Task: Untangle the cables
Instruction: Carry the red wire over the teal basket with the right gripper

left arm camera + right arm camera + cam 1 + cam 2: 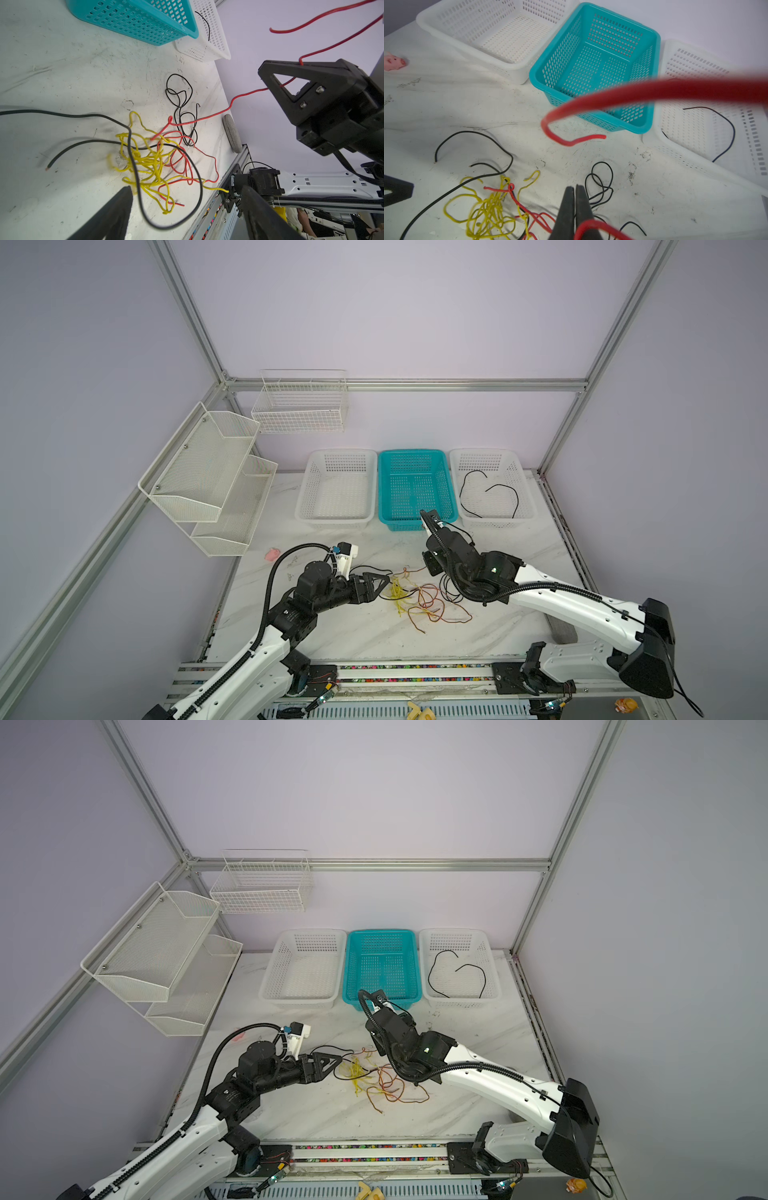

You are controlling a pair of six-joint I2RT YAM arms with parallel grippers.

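A tangle of cables lies mid-table: yellow cables (397, 593) (145, 160), red cables (432, 608) (180, 158) and black cables (180, 97). My left gripper (384, 583) (187, 193) stands open at the tangle's left edge. A loop of a long black cable (133, 145) lies between its fingers, ungripped. My right gripper (432, 566) (574, 189) hovers above the tangle's right side, shut on a red cable (207, 117) (612, 95) that rises from the pile to its fingers. One black cable (490, 493) lies in the right white basket.
Three baskets stand along the back: a white basket (303, 489), a teal basket (381, 489) and the right white basket (525, 489). Wire racks (208, 481) hang on the left wall. A pink pig toy (272, 553) sits at the left, a grey pad (561, 630) at the right front.
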